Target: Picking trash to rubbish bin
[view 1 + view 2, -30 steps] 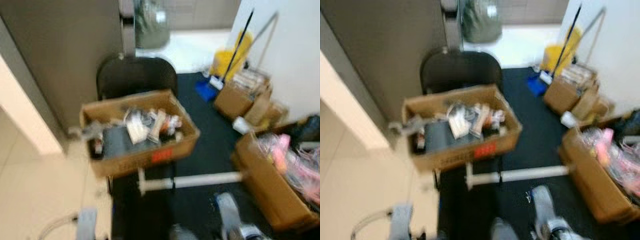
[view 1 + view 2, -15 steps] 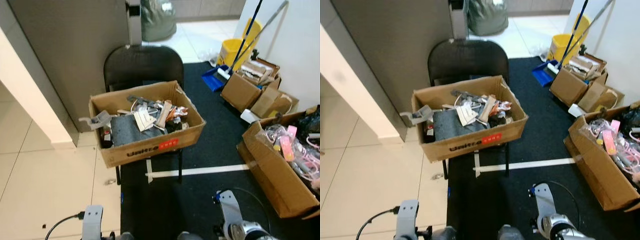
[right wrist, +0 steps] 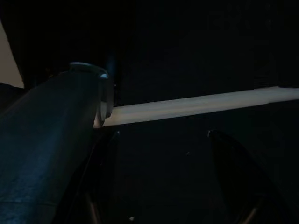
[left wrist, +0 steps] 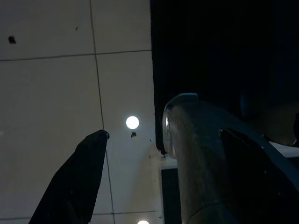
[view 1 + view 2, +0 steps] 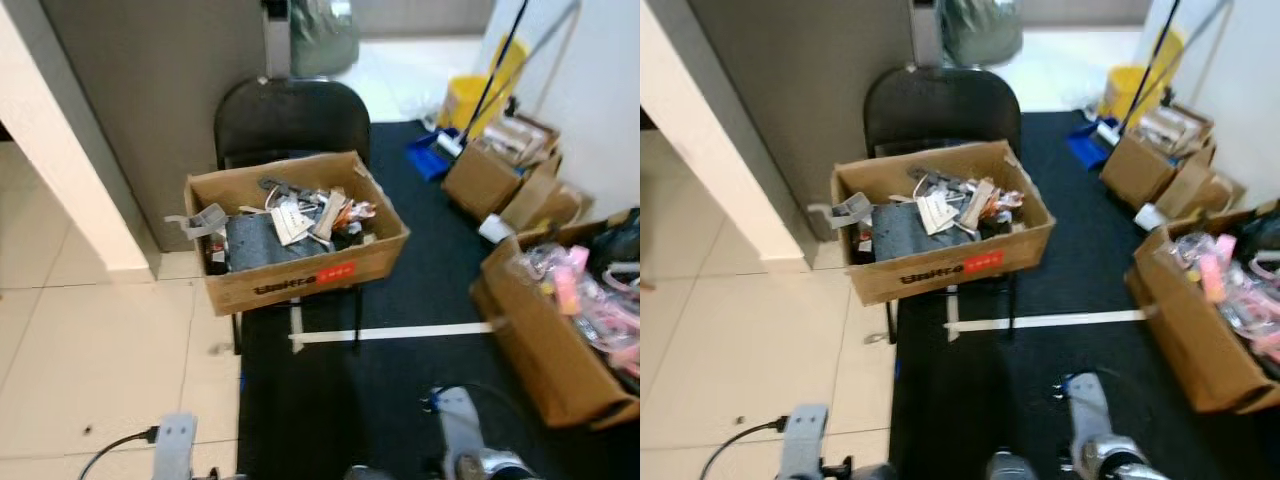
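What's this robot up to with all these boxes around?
Nothing is being handled right now. The robot stands facing a cardboard box full of scraps that sits on a black chair. Both arms hang low: the left gripper is open over the floor tiles, the right gripper open over the dark mat. More boxes of clutter stand to its right, with a yellow mop bucket behind.

The chair (image 5: pixel 290 115) seat is hidden beneath the cardboard box (image 5: pixel 300 275); right-hand boxes blurred.

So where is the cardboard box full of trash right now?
In the head views the cardboard box sits centre frame on the seat of a black folding chair, in front of the grey wall, with white floor tape just below it.
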You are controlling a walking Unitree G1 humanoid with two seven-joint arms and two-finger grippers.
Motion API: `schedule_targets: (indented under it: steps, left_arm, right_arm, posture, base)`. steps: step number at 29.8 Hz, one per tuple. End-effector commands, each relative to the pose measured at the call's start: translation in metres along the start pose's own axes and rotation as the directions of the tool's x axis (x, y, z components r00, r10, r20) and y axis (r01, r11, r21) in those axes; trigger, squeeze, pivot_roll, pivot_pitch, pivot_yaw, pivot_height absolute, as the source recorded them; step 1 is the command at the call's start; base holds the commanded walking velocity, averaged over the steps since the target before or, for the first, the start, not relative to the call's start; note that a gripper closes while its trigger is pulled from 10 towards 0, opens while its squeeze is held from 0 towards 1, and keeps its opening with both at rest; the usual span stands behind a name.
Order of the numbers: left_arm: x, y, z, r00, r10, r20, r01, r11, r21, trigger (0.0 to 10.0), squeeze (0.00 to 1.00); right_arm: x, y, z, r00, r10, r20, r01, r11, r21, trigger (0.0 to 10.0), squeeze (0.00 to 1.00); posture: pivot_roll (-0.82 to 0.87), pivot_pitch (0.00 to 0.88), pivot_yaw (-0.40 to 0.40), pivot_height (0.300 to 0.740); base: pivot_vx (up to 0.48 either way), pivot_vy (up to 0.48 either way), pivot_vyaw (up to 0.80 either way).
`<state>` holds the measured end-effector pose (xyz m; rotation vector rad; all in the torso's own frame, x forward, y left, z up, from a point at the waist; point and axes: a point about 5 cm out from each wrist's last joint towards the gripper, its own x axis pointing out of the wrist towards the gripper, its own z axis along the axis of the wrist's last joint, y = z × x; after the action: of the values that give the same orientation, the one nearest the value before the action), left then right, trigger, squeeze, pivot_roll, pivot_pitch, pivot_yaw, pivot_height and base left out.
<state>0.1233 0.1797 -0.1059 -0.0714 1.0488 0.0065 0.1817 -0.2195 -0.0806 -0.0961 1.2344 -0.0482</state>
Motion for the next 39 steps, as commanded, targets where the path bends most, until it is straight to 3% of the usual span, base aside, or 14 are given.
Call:
schedule_targets:
  steps: [1,23,39]
  left_arm:
    - [-0.0057,-0.0049,-0.03,0.992,-0.017,-0.123,0.017,1.0,0.005,10.0,0.0]
    - [-0.0055,-0.0051,-0.0291,0.992,-0.03,-0.126,0.038,0.997,0.063,10.0,0.0]
    - [-0.0055,-0.008,-0.0305,0.991,-0.034,-0.13,0.042,0.997,0.062,10.0,0.0]
  right_arm:
    - [0.0001,-0.0004,-0.001,1.0,0.0,-0.003,0.0,1.0,-0.007,10.0,0.0]
    - [0.0,-0.0008,-0.0015,1.0,0.0,-0.01,0.0,0.999,-0.036,10.0,0.0]
    - [0.0,-0.0009,-0.0024,1.0,0.003,-0.014,-0.003,1.0,-0.025,10.0,0.0]
  posture:
    - [0.04,0.072,-0.014,0.74]
    - [0.04,0.049,-0.015,0.74]
    - [0.04,0.065,-0.014,0.74]
  base:
    - [0.0,0.0,-0.8]
    - [0.0,0.0,-0.8]
    - [0.0,0.0,-0.8]
